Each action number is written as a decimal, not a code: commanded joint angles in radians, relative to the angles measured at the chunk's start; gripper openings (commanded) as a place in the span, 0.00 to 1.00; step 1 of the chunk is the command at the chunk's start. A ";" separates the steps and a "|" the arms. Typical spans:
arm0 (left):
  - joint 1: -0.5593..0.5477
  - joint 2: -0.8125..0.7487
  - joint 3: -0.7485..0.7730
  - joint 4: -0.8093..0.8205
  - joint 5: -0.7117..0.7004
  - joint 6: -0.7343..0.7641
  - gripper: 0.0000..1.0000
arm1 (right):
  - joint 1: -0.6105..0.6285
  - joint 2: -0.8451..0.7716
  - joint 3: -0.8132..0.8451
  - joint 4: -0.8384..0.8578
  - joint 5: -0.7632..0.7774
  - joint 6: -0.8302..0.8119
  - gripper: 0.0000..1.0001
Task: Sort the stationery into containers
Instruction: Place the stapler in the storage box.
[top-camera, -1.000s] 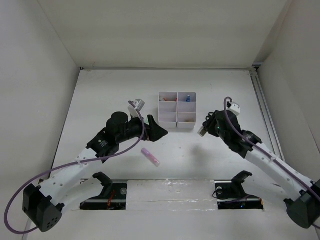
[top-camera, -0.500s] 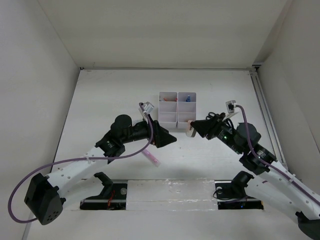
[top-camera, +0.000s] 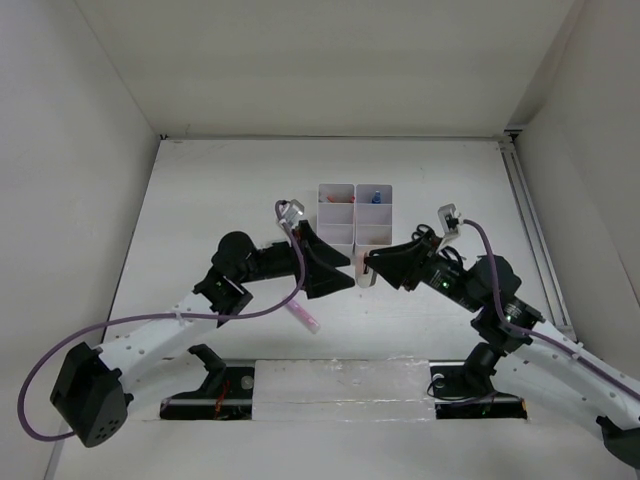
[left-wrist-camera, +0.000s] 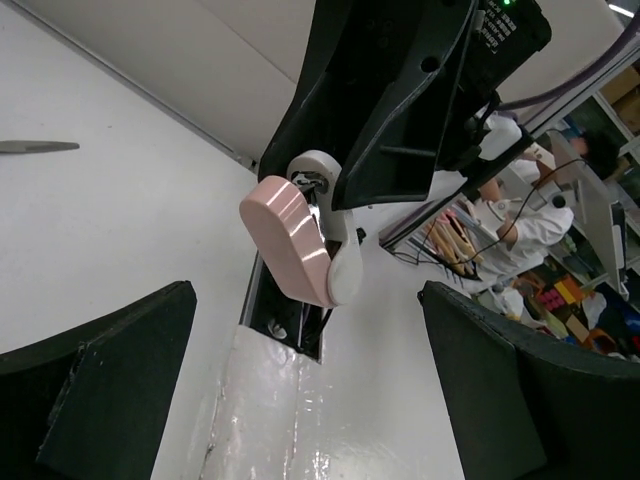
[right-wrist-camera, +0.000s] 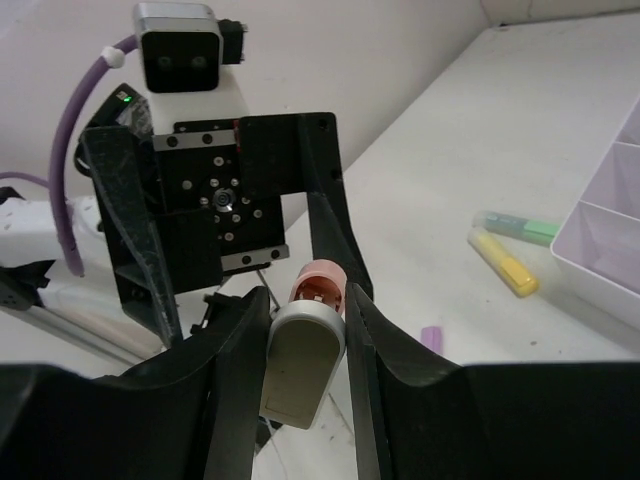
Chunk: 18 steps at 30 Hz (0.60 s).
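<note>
The step in hand looks like a mid-air handover just off the near edge of the organiser tray (top-camera: 355, 214). The right gripper (top-camera: 378, 266) is clamped on a small pink-and-white item (top-camera: 360, 266) (an eraser or something like it, I cannot tell which). It presents the item, pink end first, to the left gripper (top-camera: 338, 272), whose 2 fingers stand wide apart with nothing between them. Next, in my judgement, the left gripper must move in until the pink end sits between its fingers, then close, and only then should the right one let go. A release too soon would drop the item onto the table short of the tray. The top view gives the layout: both arms nose to nose on the tray's near side, a pink highlighter (top-camera: 303, 313) on the table to the tray's near left, and a blue piece (top-camera: 375, 197) in a far compartment of the tray. It cannot show the grip. The left wrist view does: the item's rounded pink half sticks out free of the right fingers and clear of the left ones. The right wrist view adds 2 things missing from above, a yellow highlighter (right-wrist-camera: 505, 263) and a green highlighter (right-wrist-camera: 522, 229) lying close together on the table near the tray's corner, so the sorting looks far from finished.
</note>
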 joint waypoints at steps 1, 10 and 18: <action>-0.003 0.018 -0.011 0.135 0.043 -0.046 0.92 | 0.015 0.001 0.010 0.137 -0.028 -0.003 0.00; -0.003 0.062 -0.029 0.236 0.072 -0.086 0.83 | 0.025 0.052 0.010 0.226 -0.072 0.007 0.00; -0.003 0.071 -0.011 0.237 0.072 -0.086 0.71 | 0.034 0.099 0.010 0.307 -0.100 0.038 0.00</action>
